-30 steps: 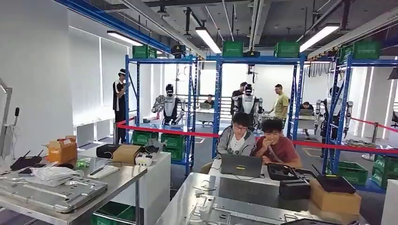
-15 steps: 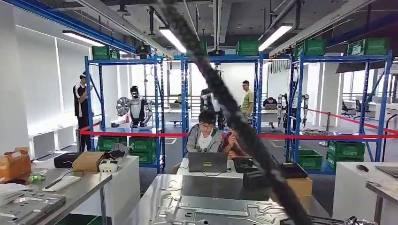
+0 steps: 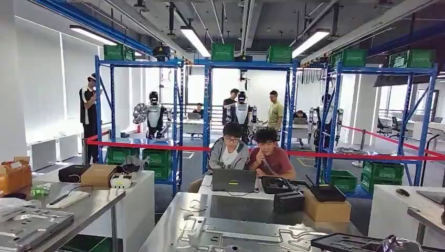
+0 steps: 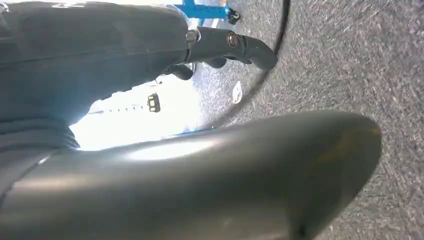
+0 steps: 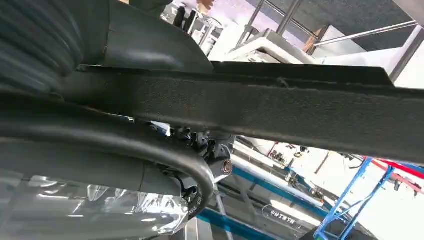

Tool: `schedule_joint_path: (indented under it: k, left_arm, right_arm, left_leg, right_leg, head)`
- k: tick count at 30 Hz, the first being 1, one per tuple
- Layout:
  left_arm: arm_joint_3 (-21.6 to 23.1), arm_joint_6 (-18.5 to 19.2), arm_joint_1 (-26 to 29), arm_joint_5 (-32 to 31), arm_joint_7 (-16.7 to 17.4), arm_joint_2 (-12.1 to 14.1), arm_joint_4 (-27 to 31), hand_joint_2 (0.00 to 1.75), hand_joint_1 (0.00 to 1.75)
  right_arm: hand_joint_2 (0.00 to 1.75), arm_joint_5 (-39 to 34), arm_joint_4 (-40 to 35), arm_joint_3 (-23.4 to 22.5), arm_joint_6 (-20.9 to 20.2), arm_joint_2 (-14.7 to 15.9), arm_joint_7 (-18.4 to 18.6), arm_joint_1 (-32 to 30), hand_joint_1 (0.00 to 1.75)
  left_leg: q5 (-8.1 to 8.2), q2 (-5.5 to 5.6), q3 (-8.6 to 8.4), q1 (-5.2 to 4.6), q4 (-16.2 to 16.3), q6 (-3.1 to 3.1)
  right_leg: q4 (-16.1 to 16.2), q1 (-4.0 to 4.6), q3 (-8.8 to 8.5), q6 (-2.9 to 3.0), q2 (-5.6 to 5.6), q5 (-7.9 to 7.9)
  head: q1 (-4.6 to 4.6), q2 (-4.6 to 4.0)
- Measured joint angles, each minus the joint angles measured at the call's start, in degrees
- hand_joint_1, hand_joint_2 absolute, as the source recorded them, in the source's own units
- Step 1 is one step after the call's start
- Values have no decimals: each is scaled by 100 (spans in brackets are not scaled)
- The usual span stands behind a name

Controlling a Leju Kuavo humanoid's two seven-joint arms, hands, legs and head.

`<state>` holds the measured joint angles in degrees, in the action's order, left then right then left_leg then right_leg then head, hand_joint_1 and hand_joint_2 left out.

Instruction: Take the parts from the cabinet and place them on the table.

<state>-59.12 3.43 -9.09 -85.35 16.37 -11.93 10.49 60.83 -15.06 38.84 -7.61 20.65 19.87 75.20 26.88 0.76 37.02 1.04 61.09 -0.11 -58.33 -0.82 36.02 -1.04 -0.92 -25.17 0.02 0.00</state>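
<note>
The right hand [image 5: 100, 55] grips a black textured part [image 5: 280, 117] with clear plastic wrap [image 5: 90, 210] beneath it, its faint white lettering too small to read, while the left hand [image 4: 150, 100] hangs over grey floor [image 4: 360, 60], fingers [image 4: 235, 45] loosely extended, holding nothing.

Blue shelving racks [image 3: 207, 105] (green bins on top), ceiling strip lights [image 3: 194, 41], steel worktables [image 3: 173, 231], bright windows [image 3: 47, 89]

Robotics workshop: blue racking [image 3: 207, 105], green crates [image 3: 223, 51], humanoid robots [image 3: 153, 113], steel benches [image 3: 173, 226].
</note>
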Motion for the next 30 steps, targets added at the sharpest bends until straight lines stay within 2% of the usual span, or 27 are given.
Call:
schedule_joint_path:
  k: [3,6,14,23,27,30]
  left_arm:
    - [0,-44,0,-20,4,0,0,0,0]
    - [0,-46,1,-22,17,0,0,0,0]
    - [0,15,23,-35,105,4,0,0,0]
    - [-4,78,108,46,11,46,0,0,0]
    - [-13,85,145,48,17,61,0,0,0]
    - [-13,85,148,48,20,61,0,0,0]
  right_arm:
    - [175,40,0,-2,0,0,13,7,175]
    - [175,59,0,-33,-7,0,22,40,175]
    - [175,175,0,-50,-109,0,-9,102,175]
    - [175,429,0,-26,-306,26,-15,339,175]
    - [175,512,0,-15,-418,61,-258,539,175]
    - [175,534,-55,7,-398,61,-665,622,175]
  left_leg:
    - [3,0,0,-5,0,6]
    - [3,-3,0,-2,-1,6]
    - [-14,-4,-11,9,-33,2]
    - [-21,-6,-20,13,-51,-1]
    - [-21,-6,-20,13,-55,-1]
    - [-21,-8,-21,14,-56,-1]
  right_leg:
    - [2,-1,4,-23,1,5]
    - [2,1,10,-80,1,3]
    - [-6,11,22,-80,0,3]
    - [-8,14,26,-79,-1,3]
    - [-8,14,26,-78,-1,3]
    - [-8,14,24,-78,-2,3]
  head:
    - [4,0]
    - [13,0]
    - [24,0]
    - [11,0]
    - [7,0]
    - [9,0]
